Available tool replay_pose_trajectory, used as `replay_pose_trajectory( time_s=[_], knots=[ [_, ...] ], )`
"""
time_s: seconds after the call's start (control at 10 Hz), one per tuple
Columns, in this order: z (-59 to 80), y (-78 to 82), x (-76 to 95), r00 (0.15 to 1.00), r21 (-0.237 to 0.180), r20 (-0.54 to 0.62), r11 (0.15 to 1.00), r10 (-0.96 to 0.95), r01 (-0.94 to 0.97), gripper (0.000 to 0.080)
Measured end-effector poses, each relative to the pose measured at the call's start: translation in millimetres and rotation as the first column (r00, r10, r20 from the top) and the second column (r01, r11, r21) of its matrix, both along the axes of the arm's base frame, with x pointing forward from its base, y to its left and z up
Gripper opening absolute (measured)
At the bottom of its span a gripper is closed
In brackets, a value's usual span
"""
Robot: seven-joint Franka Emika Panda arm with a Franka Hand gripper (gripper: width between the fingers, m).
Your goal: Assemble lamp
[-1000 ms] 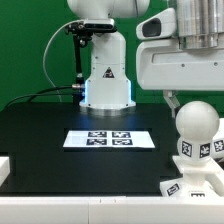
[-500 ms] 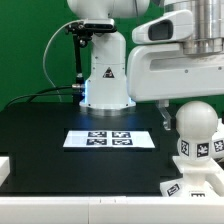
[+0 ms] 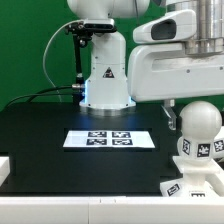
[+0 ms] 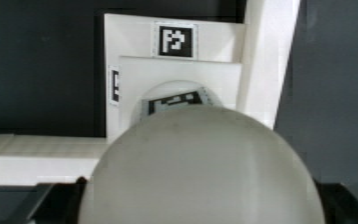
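Observation:
The round white bulb [image 3: 198, 122] stands upright on the blocky tagged lamp base [image 3: 196, 188] at the exterior view's right. My gripper [image 3: 190, 108] hangs from the big white hand above it, with one dark finger [image 3: 170, 112] against the bulb's left side; the other finger is hidden. In the wrist view the bulb [image 4: 197, 165] fills the space between my jaws, with the gripper [image 4: 197, 205] closed round it and the base [image 4: 158, 75] with its tag beyond. The shade is out of view.
The marker board [image 3: 108, 139] lies flat on the black table in the middle. The robot's own pedestal [image 3: 105, 75] with the blue light stands behind it. A white raised edge [image 3: 6, 168] shows at the exterior view's lower left.
The hand has come down slightly and turned. The dark finger has come in against the bulb's left side, and the bulb has shifted very slightly right.

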State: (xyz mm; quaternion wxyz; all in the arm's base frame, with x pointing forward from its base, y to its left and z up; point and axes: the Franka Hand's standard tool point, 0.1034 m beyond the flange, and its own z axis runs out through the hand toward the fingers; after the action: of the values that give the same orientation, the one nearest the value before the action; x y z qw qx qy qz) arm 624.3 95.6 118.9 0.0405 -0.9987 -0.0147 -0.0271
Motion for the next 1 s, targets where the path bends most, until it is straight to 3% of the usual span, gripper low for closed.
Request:
replay_pose_trajectory(
  time_s=[0.3,0.6,0.8,0.9,1.0],
  knots=[
    [1.6,1.8,0.6,0.921,0.022,-0.016,0.92,-0.39,0.39,0.0574],
    [-0.9,0.8,-2.1,0.617,0.041,-0.085,0.615,-0.783,0.787,0.0576],
    [-1.4,0.1,-2.0,0.435,0.051,-0.146,0.433,-0.888,0.9,0.0576],
    [-1.3,0.3,-1.8,0.373,0.051,-0.167,0.37,-0.913,0.928,0.0576],
    [-1.5,0.7,-2.2,0.38,0.051,-0.167,0.377,-0.91,0.925,0.0576]
  ],
)
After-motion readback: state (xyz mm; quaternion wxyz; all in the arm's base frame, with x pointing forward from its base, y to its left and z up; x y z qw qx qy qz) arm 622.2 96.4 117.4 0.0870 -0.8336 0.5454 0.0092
